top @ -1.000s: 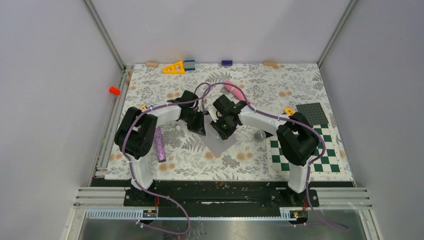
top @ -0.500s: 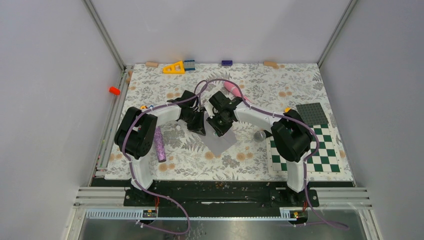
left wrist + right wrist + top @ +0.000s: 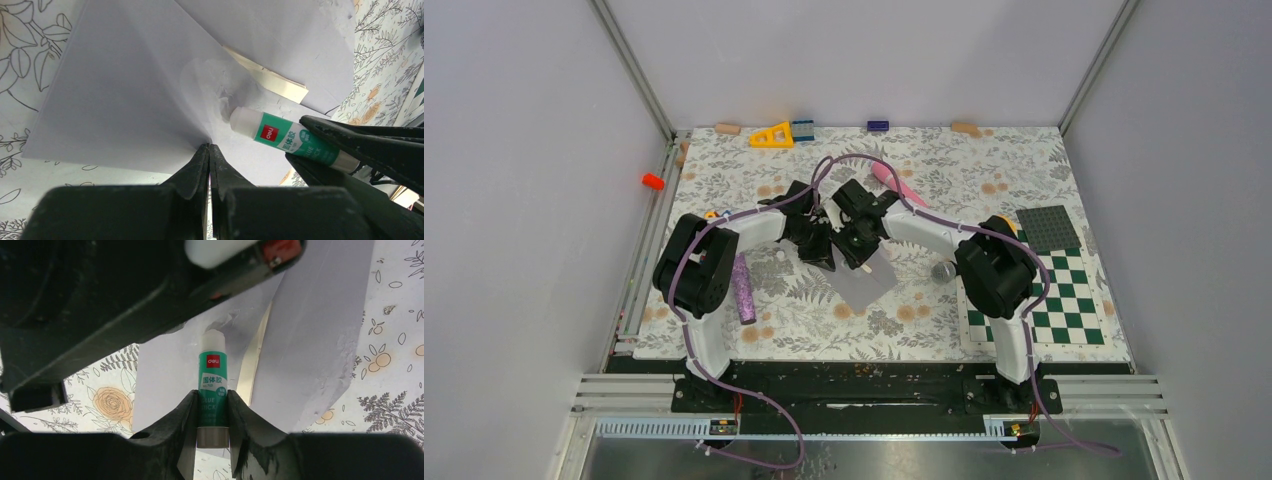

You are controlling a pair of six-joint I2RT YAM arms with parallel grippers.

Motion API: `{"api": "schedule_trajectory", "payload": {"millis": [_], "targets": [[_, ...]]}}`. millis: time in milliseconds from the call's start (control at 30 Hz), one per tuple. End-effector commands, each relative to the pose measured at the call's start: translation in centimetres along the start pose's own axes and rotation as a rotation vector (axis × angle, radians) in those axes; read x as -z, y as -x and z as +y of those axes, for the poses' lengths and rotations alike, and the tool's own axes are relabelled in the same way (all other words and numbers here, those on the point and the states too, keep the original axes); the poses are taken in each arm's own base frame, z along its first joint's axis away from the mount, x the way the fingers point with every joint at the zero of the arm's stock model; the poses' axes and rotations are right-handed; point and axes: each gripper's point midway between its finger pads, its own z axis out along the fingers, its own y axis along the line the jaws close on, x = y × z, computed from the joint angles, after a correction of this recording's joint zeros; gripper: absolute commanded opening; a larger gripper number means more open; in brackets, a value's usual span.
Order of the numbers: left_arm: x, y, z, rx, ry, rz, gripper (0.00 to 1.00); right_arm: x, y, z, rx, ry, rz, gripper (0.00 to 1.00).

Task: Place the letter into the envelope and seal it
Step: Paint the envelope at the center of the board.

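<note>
Top view: over the last second the right arm has swung in toward centre, its elbow shifting left over the mat, so the right gripper now sits just beside the left gripper at the far end of the envelope. The envelope lies mid-table and has barely moved. Reads as the gluing step; sealing not yet done. Both arms are bent inward, wrists almost nose to nose. Left wrist view: the left jaws are pressed together on the tip of the flap. The white end of the glue stick touches the flap's inner face, with a shiny smear next to it. The cream edge of the letter shows at the pocket mouth, so it looks inserted but not fully tucked. Right wrist view: the right jaws are clamped on the glue stick's lower body, its tip pointing away onto the paper, and the left gripper's body fills the upper left.
</note>
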Motion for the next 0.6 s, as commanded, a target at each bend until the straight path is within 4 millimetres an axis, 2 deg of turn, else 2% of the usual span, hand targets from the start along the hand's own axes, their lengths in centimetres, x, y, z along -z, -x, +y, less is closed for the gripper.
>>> {"api": "schedule_trajectory", "payload": {"millis": [0, 100, 367, 567], "targets": [[-1.5, -0.5, 1.7, -0.085, 0.096, 0.0, 0.0, -0.6, 1.6, 1.4, 0.008, 0.022, -0.027, 0.0], [-1.4, -0.5, 1.7, -0.088, 0.096, -0.001, 0.0, -0.3, 1.1, 1.4, 0.014, 0.017, -0.022, 0.0], [-1.4, -0.4, 1.9, -0.086, 0.105, -0.006, 0.0, 1.3, -2.7, 1.6, 0.041, 0.018, 0.043, 0.0], [-1.3, -0.3, 1.8, -0.089, 0.108, -0.011, 0.0, 2.3, -4.6, 1.3, 0.062, -0.004, 0.065, 0.0]]}}
